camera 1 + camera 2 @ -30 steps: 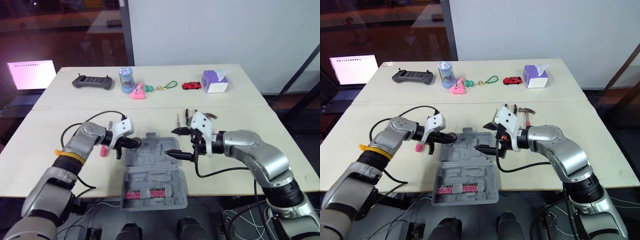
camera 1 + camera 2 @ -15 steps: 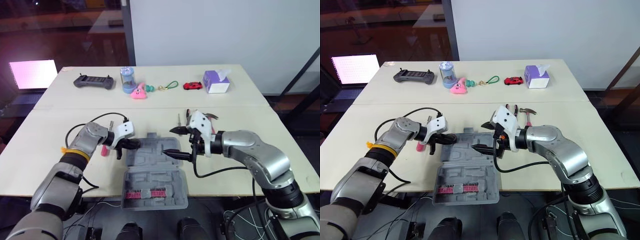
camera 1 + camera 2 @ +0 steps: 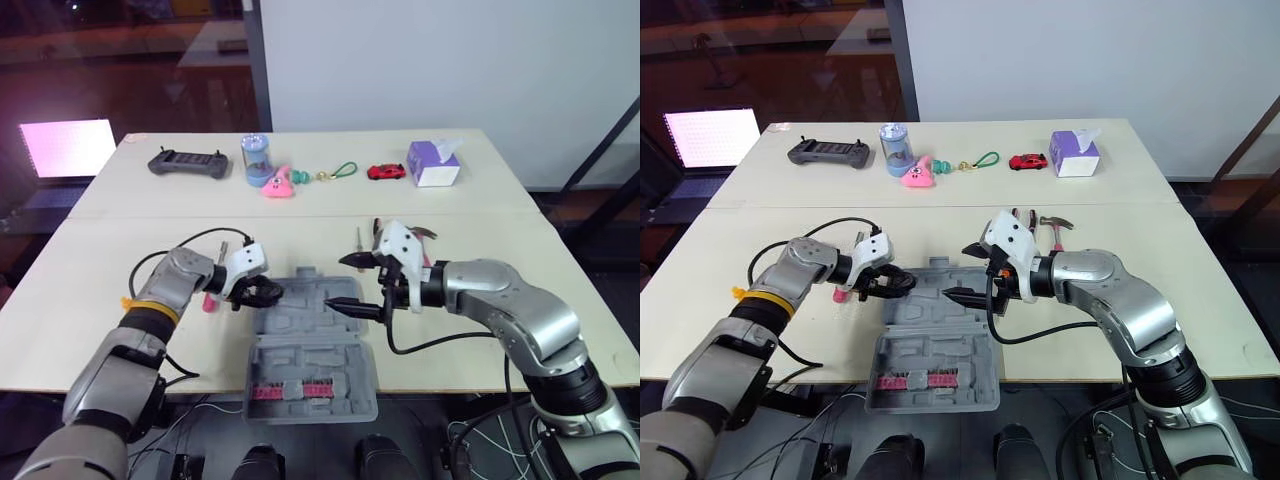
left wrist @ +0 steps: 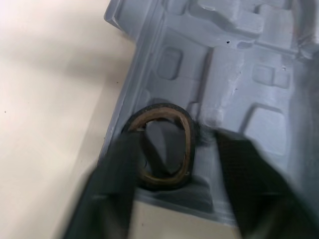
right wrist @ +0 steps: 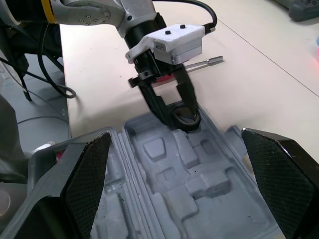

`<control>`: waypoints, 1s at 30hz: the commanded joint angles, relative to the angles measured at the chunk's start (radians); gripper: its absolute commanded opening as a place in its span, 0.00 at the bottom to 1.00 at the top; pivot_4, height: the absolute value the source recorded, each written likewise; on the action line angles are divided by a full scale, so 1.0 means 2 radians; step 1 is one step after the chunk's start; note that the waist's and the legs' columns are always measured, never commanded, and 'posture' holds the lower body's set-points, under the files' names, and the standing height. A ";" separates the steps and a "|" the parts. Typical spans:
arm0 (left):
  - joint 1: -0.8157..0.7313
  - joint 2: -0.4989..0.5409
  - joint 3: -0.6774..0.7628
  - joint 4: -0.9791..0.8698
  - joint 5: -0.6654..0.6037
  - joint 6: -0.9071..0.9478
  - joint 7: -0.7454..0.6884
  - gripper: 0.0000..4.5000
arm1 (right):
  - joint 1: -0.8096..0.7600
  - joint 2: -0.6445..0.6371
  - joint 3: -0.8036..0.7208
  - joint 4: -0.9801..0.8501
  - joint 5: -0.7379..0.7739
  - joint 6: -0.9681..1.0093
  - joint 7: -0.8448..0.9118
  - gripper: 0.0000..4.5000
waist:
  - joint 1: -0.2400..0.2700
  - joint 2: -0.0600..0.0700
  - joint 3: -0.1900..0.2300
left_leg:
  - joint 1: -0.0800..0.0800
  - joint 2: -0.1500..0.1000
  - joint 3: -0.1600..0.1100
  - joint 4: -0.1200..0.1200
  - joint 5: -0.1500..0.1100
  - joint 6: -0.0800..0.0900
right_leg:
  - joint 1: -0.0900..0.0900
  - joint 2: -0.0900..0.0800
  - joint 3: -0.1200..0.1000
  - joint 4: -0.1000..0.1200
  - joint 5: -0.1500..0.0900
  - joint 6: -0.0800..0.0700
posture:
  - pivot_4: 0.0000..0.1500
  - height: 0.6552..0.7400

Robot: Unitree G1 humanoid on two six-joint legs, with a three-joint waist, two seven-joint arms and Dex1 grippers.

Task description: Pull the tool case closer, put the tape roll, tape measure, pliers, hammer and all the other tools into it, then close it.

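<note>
Nothing here can be read, no label or number. The glowing laptop screen [image 3: 66, 148] is too washed out.

left gripper [image 3: 262, 294] has let go now, fingers partly open, and the tape roll [image 4: 162, 144] sits inside the tool case [image 3: 310, 345] corner

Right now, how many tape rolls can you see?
1: the tape roll lies inside the tool case's left edge, between the fingers of the open left gripper. Others may be hidden.
</note>
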 commanded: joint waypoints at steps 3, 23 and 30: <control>-0.009 0.029 0.037 -0.047 -0.026 0.023 -0.022 0.55 | -0.008 -0.004 -0.005 -0.001 0.002 -0.008 0.006 1.00 | -0.001 0.000 0.000 | 0.000 0.000 0.000 0.000 0.000 0.000 | 0.000 0.000 0.000 0.000 0.000 0.000 | 1.00 1.00; 0.075 -0.020 0.107 -0.064 -0.071 -0.027 0.057 0.37 | -0.019 -0.004 0.002 0.009 0.000 -0.011 0.015 1.00 | 0.000 0.000 0.000 | 0.000 0.000 0.000 0.000 0.000 0.000 | 0.000 0.000 0.000 0.001 0.000 0.000 | 1.00 1.00; 0.068 -0.031 0.100 -0.024 -0.061 -0.055 0.069 0.37 | -0.022 -0.004 0.002 0.013 -0.002 -0.014 0.015 1.00 | 0.000 0.000 0.000 | 0.000 0.000 0.000 0.000 0.000 0.000 | 0.000 0.000 0.000 0.001 0.000 0.000 | 1.00 1.00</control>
